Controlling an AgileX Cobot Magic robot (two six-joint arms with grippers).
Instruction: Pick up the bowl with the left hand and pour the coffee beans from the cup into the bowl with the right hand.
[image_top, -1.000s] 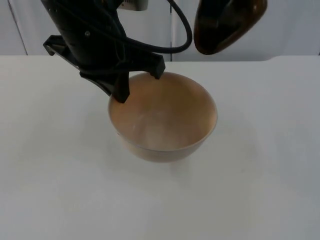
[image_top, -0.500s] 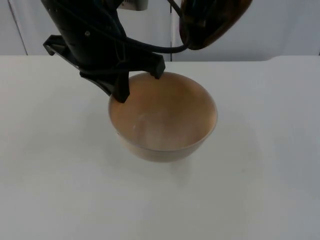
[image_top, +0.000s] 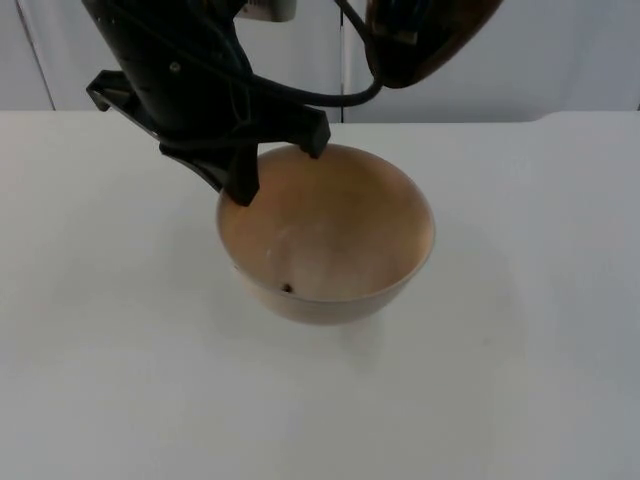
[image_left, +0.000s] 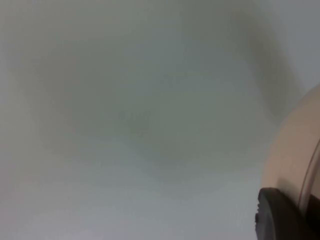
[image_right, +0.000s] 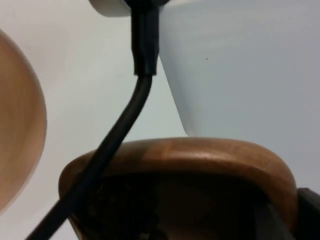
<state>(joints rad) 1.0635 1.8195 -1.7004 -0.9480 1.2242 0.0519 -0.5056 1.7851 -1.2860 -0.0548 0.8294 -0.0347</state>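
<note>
Above the table (image_top: 100, 350), left gripper (image_top: 275, 165) fingers pinch the bowl (image_top: 325, 235) rim; right gripper fingers, apparently gripping, tilt the cup (image_top: 430, 40) overhead.

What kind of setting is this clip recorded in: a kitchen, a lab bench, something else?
Probably a robot test bench, not a kitchen: a bare white table ending at a plain grey wall, with just a bowl held at its rim by the left tool and a brown cup tipped above it.

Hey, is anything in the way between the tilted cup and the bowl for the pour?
A black cable loops across by the cup's mouth. The cup, held by the right arm, hangs above and behind the bowl, with otherwise open air between them. The left end effector grips the bowl's far-left rim, off the pour path. One bean lies inside.
</note>
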